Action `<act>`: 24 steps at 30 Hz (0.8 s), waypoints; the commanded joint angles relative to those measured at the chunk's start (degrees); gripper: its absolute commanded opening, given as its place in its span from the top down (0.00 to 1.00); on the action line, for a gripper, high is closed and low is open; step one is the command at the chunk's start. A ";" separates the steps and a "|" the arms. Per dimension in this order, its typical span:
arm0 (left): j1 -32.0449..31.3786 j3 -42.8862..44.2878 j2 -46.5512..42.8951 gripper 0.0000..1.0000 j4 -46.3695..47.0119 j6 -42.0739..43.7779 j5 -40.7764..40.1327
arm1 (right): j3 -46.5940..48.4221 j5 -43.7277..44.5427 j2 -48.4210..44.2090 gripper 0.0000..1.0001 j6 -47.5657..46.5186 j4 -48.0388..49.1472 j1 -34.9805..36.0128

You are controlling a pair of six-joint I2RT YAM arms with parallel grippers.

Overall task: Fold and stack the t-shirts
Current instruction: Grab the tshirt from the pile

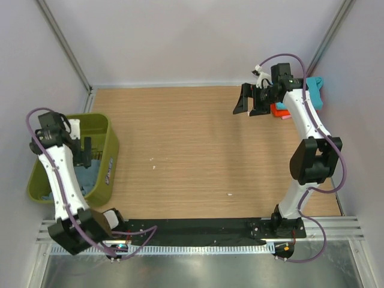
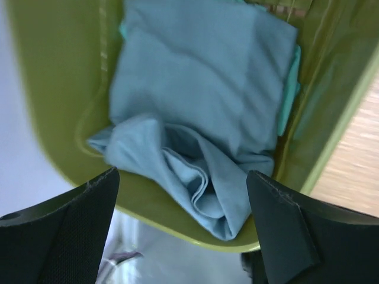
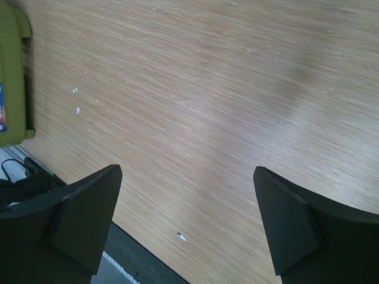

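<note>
The left hand [image 2: 182,174] hangs directly over the olive-green tub [image 1: 103,127] at the left edge of the surface [image 1: 180,144], its fingers spread wide and holding nothing. Straight beneath it lies the slate blue-grey t-shirt [image 2: 195,77], crumpled inside the tub. In the wrist view the cloth's long axis runs away from the hand, across the line between the two fingers, and a bunched fold sits nearest the gap. A sliver of a turquoise t-shirt [image 2: 289,89] shows under its far side. How far the fingertips stand above the cloth is hard to judge from either view. They look well above it, not touching. The right hand [image 1: 251,102] is also spread and empty, at the far right beside a small stack with a turquoise tee [image 1: 315,90] and an orange tee [image 1: 279,111]. It is well apart from the tub, so the left arm is plainly the nearer one for the pick, likely a straight descent onto that fold.
</note>
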 commanded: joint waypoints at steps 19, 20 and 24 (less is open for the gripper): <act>11.71 -2.36 21.36 0.22 -0.10 0.92 7.51 | 8.79 -6.49 2.13 0.00 -4.59 0.69 -0.08; 11.80 -2.72 21.09 0.26 -0.28 1.18 6.80 | 8.70 -6.40 2.13 0.00 -4.68 0.69 -0.08; 11.89 -4.65 19.51 0.32 -0.80 2.41 2.32 | 8.61 -6.14 2.30 0.00 -4.77 0.78 -0.08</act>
